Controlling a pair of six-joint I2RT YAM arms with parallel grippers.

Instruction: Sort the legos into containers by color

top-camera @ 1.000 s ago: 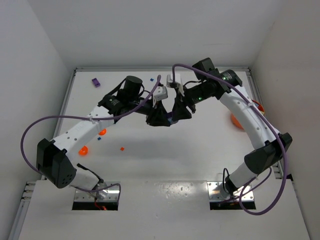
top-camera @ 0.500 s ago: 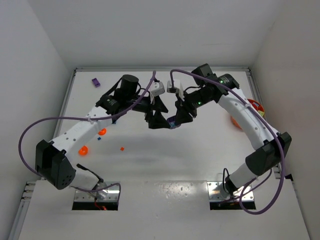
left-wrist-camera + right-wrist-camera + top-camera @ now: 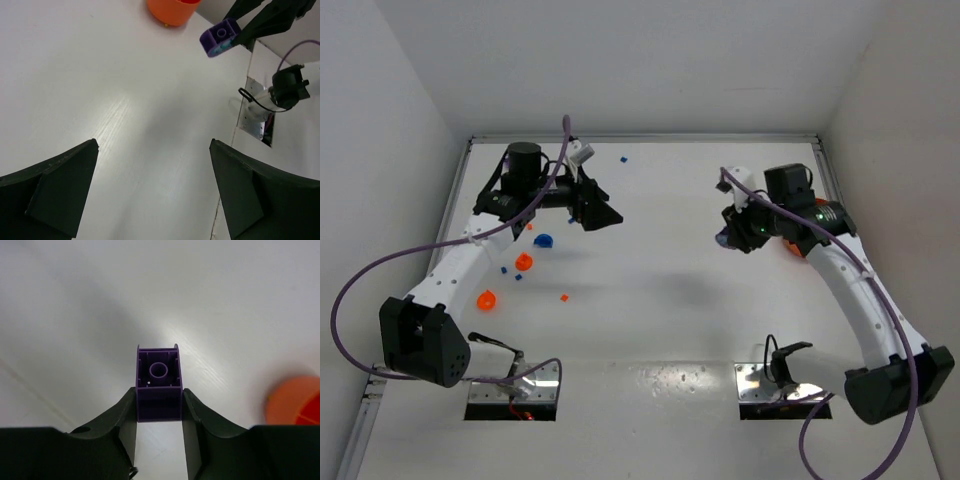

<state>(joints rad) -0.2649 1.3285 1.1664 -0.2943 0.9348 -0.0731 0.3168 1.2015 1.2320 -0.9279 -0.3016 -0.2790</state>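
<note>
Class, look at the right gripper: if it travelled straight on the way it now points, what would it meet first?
Probably bare table. The right gripper, jaws shut on a purple piece, aims at white surface; the orange container lies off to one side. Height is unclear.

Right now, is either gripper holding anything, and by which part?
Right gripper pinches the purple lego brick by two opposite side walls; left gripper is open, empty.

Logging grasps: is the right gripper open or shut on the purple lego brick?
Shut on it. The right gripper presses both sides of the purple lego brick; the left wrist view shows it pinched too.
</note>
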